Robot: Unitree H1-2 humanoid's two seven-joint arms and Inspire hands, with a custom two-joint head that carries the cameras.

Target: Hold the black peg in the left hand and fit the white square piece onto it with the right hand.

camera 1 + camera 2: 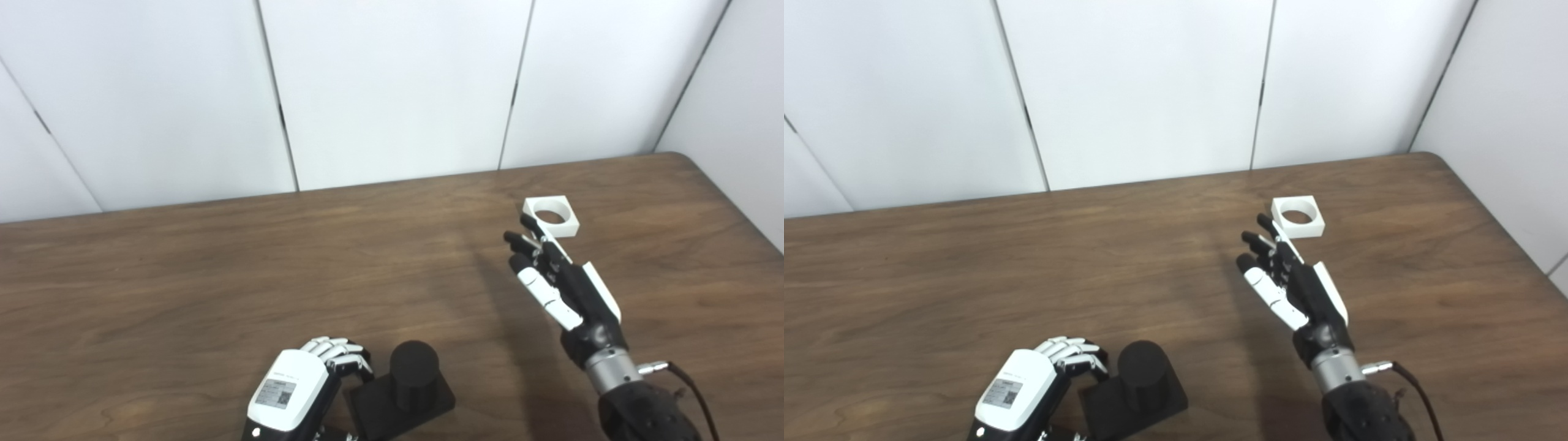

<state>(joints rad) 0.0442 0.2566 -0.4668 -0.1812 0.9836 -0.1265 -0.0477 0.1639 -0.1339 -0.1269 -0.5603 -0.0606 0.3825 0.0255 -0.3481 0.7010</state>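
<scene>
Both views match, the right eye view showing more surface [937, 275] beyond the corner; the matte black peg [414, 367], a cylinder on a square base, stands near, the left hand [306, 383] curled against its base; right hand [560, 282] released, fingers extended just short of the white square piece [551, 215] with its round hole

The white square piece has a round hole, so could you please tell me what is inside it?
Inside the white square piece only the hole's inner wall and brown table show; nothing sits in it. The right hand hides its near left corner.
</scene>
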